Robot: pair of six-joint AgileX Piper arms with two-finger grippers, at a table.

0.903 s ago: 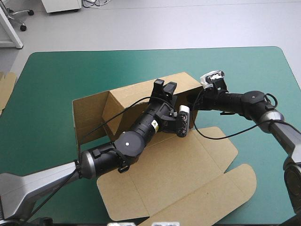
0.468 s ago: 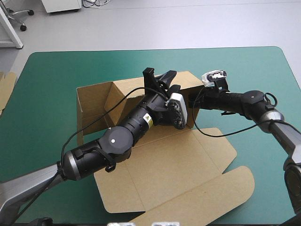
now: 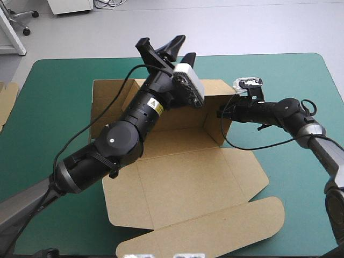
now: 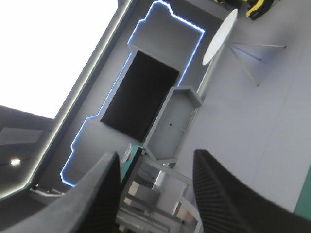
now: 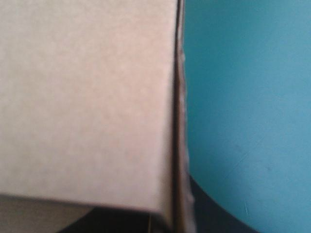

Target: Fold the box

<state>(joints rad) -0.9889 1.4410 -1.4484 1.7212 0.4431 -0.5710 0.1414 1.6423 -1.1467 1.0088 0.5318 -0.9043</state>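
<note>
two fingers (image 4: 219, 196) spread, left arm (image 3: 124, 133) raised over box (image 3: 188, 185).

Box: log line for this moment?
box: walls up, lid flat | left gripper: open, raised, empty | right gripper: shut on box wall

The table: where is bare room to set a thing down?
Bare teal-green cover: between the box and the far edge, and left of the box's left wall. The far right corner is free. Crowded: the box's right wall, where the right tool holds it, and the near side under the lid.
</note>
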